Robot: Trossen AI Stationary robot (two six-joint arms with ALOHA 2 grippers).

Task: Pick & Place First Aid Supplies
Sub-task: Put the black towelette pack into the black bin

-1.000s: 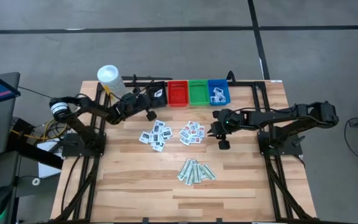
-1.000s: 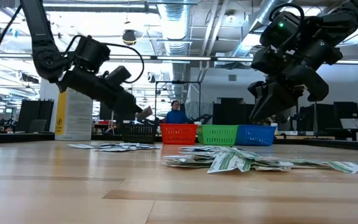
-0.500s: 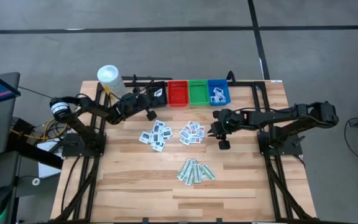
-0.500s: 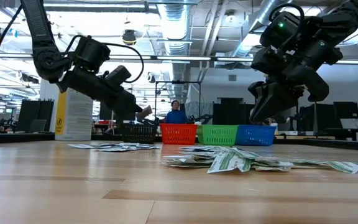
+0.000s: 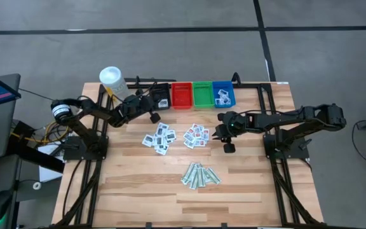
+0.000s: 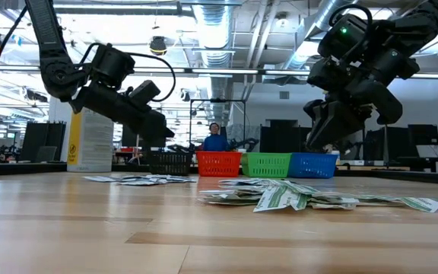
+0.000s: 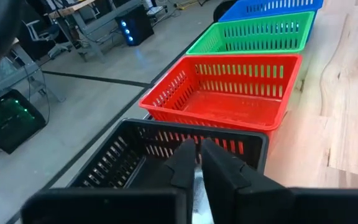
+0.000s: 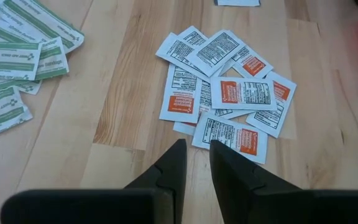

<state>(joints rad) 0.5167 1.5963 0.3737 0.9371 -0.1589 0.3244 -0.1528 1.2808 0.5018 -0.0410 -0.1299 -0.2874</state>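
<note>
Four small bins stand in a row along the table's [image 5: 259, 184] far edge, side by side: the black bin [image 7: 229, 132], the red bin [image 7: 210, 115], the green bin [image 7: 260, 46] and the blue bin [image 7: 272, 6]. From above, a few white packets [image 5: 222, 97] lie in the blue one. The red bin's floor shows bare. A white packet shows inside the black bin, beside the left gripper [image 7: 197, 144], which hangs just over its near rim. That pincer is just starting to open, with nothing in it. A white canister [image 5: 111, 77] stands at the far left corner, just beside the left arm. The rest of the supplies lie loose on the wood in three heaps. White packets with dark print [image 5: 159, 138] lie left of centre, and white packets with red print [image 8: 229, 93] lie just beside them to the right. The pale-green strips [image 5: 200, 175] lie nearer the front edge, apart from both. The right gripper [image 8: 196, 146] hovers over bare wood at the edge of the red-print heap, its pincer slightly apart with nothing in it. Open wood runs along the front edge and down both sides of the heaps. A clear band also separates the heaps from the bins.
</note>
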